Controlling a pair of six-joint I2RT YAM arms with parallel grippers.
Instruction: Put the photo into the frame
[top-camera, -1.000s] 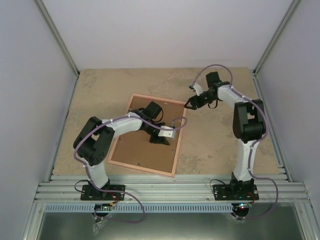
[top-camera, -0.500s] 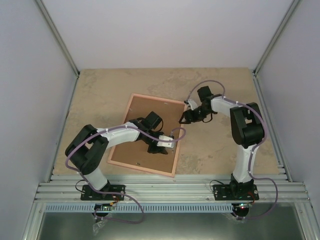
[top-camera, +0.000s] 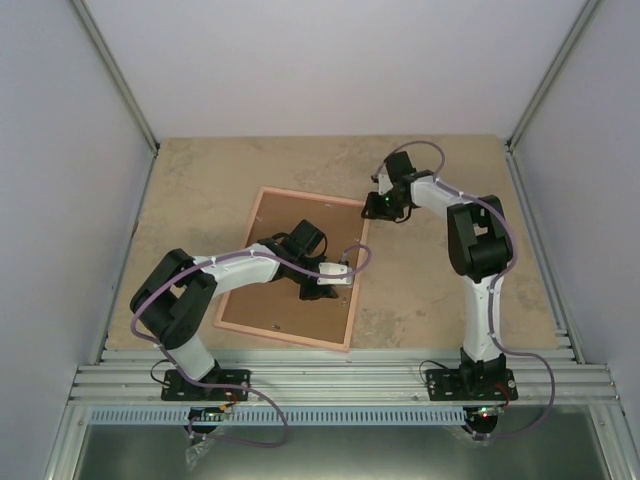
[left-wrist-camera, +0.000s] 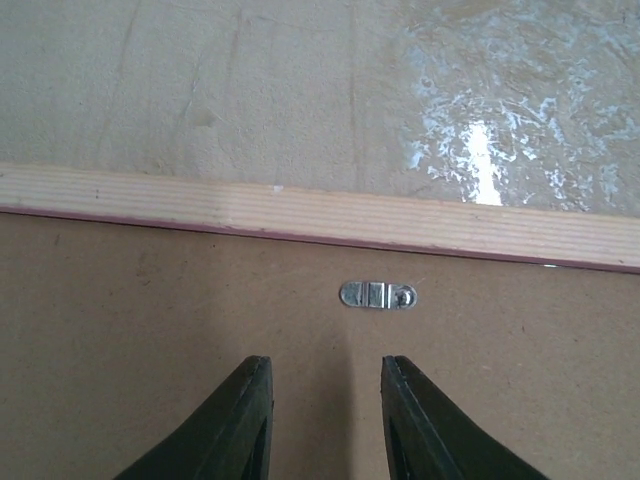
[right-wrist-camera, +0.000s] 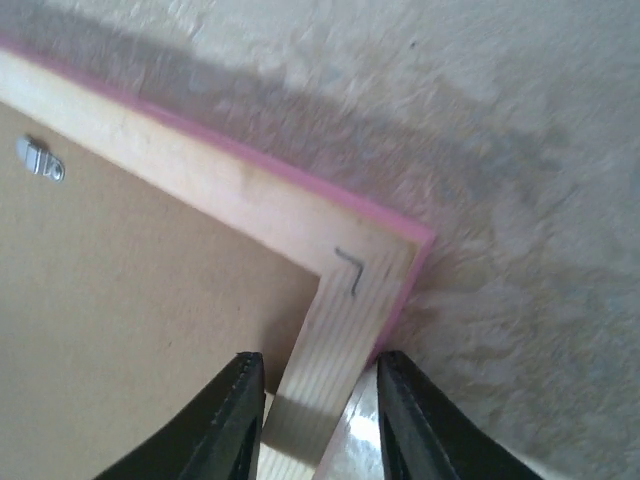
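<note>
The pink frame (top-camera: 283, 338) lies face down on the table, and a brown backing board (top-camera: 265, 300) fills it. The photo is hidden in every view. My left gripper (top-camera: 320, 290) hovers over the board near the frame's right rail. Its jaws are open and empty (left-wrist-camera: 325, 375), pointing at a small metal turn clip (left-wrist-camera: 378, 296) just inside the pale wooden rail (left-wrist-camera: 300, 215). My right gripper (top-camera: 371, 209) is at the frame's far right corner. It is open (right-wrist-camera: 320, 370), and its fingers straddle the rail (right-wrist-camera: 330, 350) just below the stapled corner, one on each side.
The tan tabletop (top-camera: 430, 290) runs out to grey side walls and an aluminium rail (top-camera: 340, 375) at the near edge. A second metal clip (right-wrist-camera: 40, 160) sits on the board near the far rail.
My right gripper has come from beside the frame onto its far right corner, and its jaws have narrowed around the rail. The left gripper slid slightly toward the near right rail.
</note>
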